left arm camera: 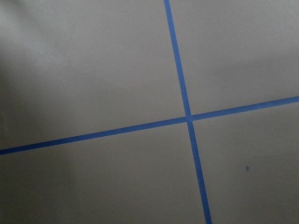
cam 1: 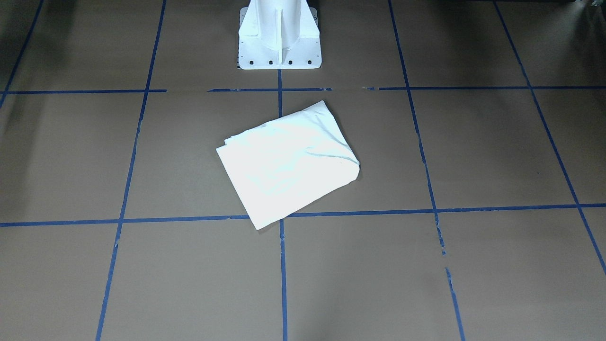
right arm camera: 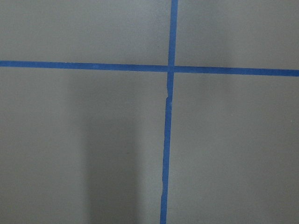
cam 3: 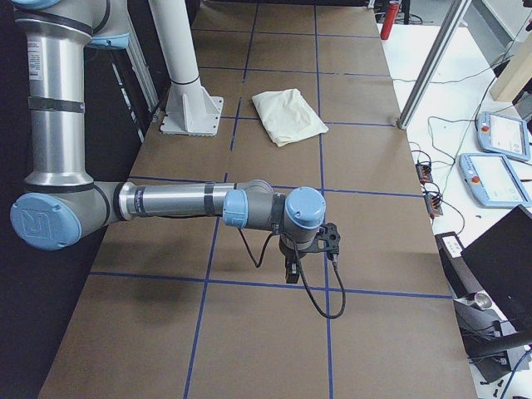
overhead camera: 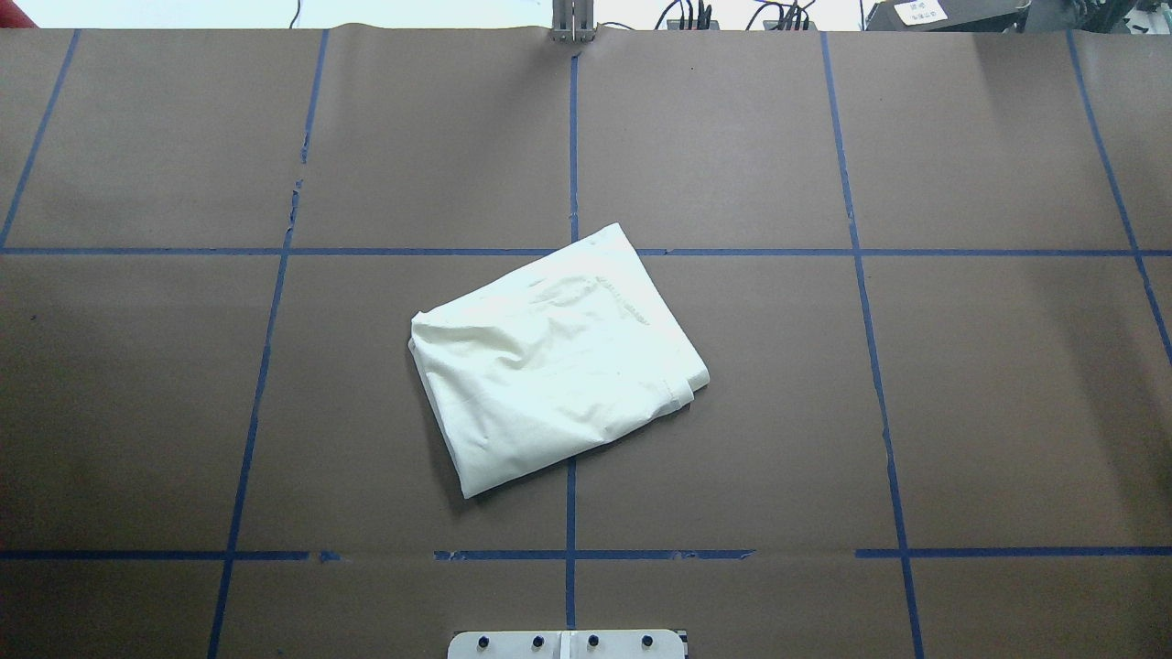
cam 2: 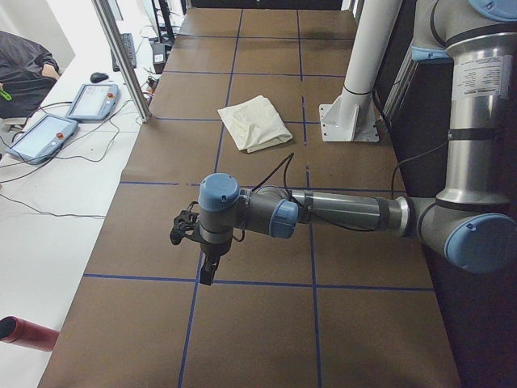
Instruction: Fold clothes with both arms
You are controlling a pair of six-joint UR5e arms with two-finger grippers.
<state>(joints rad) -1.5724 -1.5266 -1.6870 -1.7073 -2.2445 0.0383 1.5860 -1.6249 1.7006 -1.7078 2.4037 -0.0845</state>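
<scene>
Open table [overhead camera: 824,412] rings the T-shirt [overhead camera: 549,361]; the white pedestal [cam 1: 279,42] stands nearby.

The tabletop [overhead camera: 1007,412] is covered in brown paper, marked into large squares by blue tape [overhead camera: 570,137]. The white pedestal [cam 1: 279,47] is bolted to it. In front of the pedestal, near but not touching it, lies a cream-white T-shirt [overhead camera: 558,357], folded into a skewed rectangle, plain side up. The tape line running out from the pedestal passes under the shirt.
</scene>
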